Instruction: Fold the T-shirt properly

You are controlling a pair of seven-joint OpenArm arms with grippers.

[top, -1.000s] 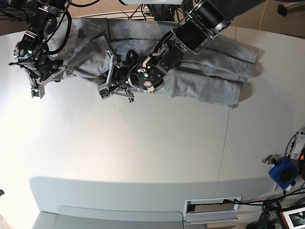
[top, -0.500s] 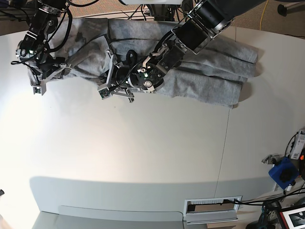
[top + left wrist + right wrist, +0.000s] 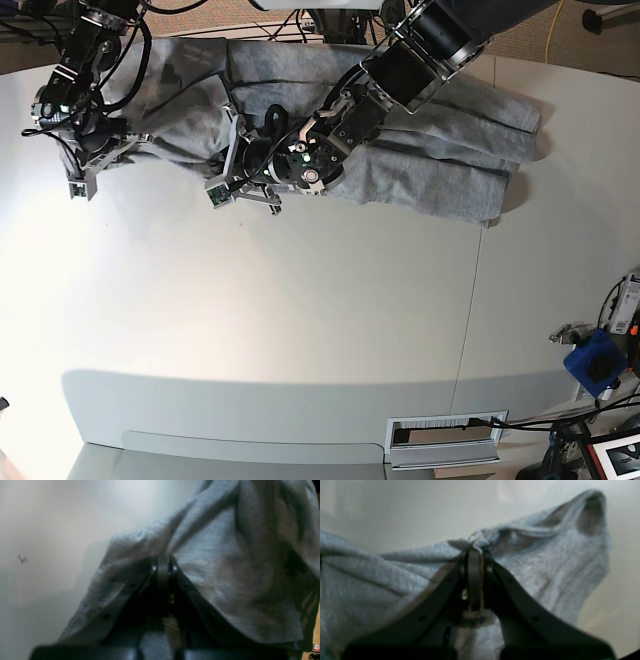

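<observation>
The grey T-shirt [image 3: 440,150] lies crumpled along the table's far edge, plain side up. My left gripper [image 3: 225,162] sits at the shirt's near edge, left of centre. In the left wrist view this gripper [image 3: 163,563] is shut on a fold of the T-shirt [image 3: 225,555], lifted a little off the table. My right gripper [image 3: 98,163] is at the shirt's left end. In the right wrist view it [image 3: 475,551] is shut on a bunched edge of the T-shirt [image 3: 545,555], which drapes down on both sides.
The white table [image 3: 300,320] has a seam [image 3: 470,300] right of centre. A blue device [image 3: 597,362] and cables sit off the right edge. A white slotted box [image 3: 445,432] is at the front edge.
My right gripper has shifted slightly towards the far edge, and closed on the shirt's left end. The left gripper has barely moved.
</observation>
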